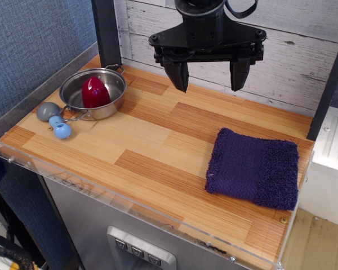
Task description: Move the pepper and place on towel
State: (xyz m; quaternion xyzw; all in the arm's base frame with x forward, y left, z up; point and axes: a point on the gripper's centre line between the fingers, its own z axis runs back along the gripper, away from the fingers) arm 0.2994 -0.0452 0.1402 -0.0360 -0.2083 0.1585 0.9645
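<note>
Pepper (94, 92) is sitting inside the metal pot (114, 104) at the far left of your wooden table (158, 146), its dark red dome pointing up and its base resting on the pot's floor. You are looking at a pot whose thin handle is reaching toward the near left, where a blue and grey toy (55, 120) is lying just beside the pot on the wood.

Your gripper (209, 76) is hanging in the air above the far middle of the table, well apart from the pepper and to the right of the pot. Its two black fingers (178, 74) are pointing down and standing spread wide, with a clear gap between them. They are holding nothing and touching nothing; bare wood and the white plank wall (293, 62) are showing through the gap.

Your towel (253, 169), dark purple and fluffy, is lying flat near the right edge of the table, roughly square, with nothing resting on it. It is sitting well apart from both the pot and the gripper, nearer to you than either. A clear plastic strip (129, 199) is running along the near edge of the table.
</note>
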